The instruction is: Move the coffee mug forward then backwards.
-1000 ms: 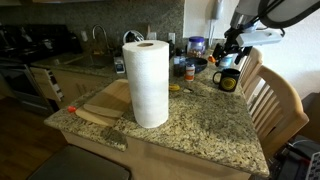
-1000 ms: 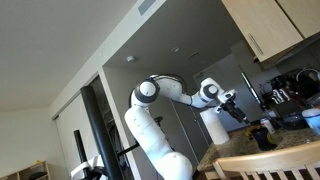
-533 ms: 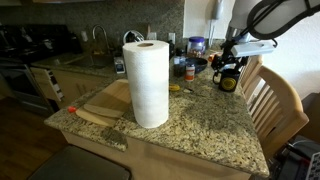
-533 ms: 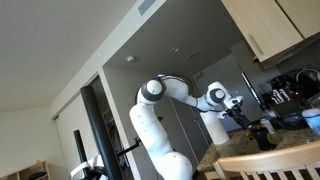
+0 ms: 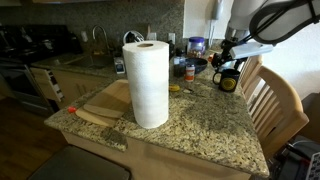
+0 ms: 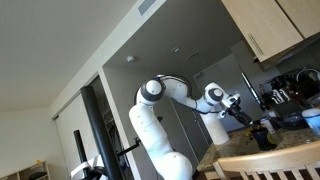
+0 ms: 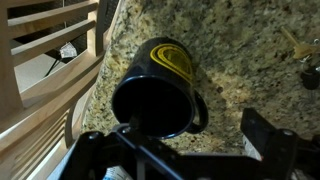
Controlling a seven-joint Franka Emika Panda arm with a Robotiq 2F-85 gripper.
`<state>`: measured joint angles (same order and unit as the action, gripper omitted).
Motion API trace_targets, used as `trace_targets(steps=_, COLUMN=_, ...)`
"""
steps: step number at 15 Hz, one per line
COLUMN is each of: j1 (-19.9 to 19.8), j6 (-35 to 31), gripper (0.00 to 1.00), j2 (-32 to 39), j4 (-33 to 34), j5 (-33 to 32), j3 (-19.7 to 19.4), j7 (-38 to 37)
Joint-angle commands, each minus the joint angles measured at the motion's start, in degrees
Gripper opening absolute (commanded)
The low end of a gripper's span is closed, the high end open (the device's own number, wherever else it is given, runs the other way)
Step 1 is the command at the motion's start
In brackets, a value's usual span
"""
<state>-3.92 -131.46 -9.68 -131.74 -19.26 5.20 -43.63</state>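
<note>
The coffee mug [image 5: 228,81] is small and black with a round yellow emblem. It stands upright on the granite counter [image 5: 190,125] near its far corner by the chair. My gripper [image 5: 228,60] hangs just above it. In the wrist view the mug [image 7: 160,85] lies right under me, its handle [image 7: 202,108] pointing to the right. My gripper [image 7: 175,150] is open, with one dark finger [image 7: 272,140] to the right of the handle, apart from it. The other finger is mostly hidden at the left. In an exterior view the gripper [image 6: 243,115] is above the mug [image 6: 262,136].
A tall paper towel roll [image 5: 147,83] stands mid-counter beside a wooden cutting board [image 5: 105,102]. A clear jar with a blue lid [image 5: 196,46] and a dark bowl [image 5: 196,65] sit behind the mug. A wooden chair [image 5: 272,100] is close by the counter edge. Keys [image 7: 300,52] lie nearby.
My gripper has come down and slightly sideways toward the mug. The mug has not moved.
</note>
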Motion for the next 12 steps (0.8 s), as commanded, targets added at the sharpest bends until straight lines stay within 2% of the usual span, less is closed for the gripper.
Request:
trace_targets(steps=1, j1=0.42, j6=0.12, gripper=1.00, j2=0.00, j4=0.08, j5=-0.06, j3=-0.42, j7=0.01)
trace_targets(steps=2, j1=0.49, j6=-0.32, gripper=1.00, j2=0.62, j4=0.04, j5=1.54, j3=-0.92, j7=1.31)
trace_targets(steps=3, j1=1.07, j6=-1.87, gripper=1.00, j2=1.46, j4=-0.26, j5=6.96, j3=-2.20, j7=5.30)
trace_targets(steps=5, j1=0.07, j6=-5.61, gripper=1.00, j2=2.28, j4=-3.67, j5=12.67, j3=-4.65, j7=10.21)
trace_targets(steps=7, j1=-0.85, j6=-8.34, gripper=1.00, j2=3.39, j4=-5.41, j5=13.94, j3=-5.97, j7=11.18)
trace_targets(steps=8, j1=-0.12, j6=-4.70, gripper=1.00, j2=2.48, j4=-3.03, j5=12.16, j3=-4.93, j7=9.32)
trace_targets(steps=12, j1=-0.47, j6=-6.42, gripper=1.00, j2=3.32, j4=-3.89, j5=12.56, j3=-6.08, j7=9.93)
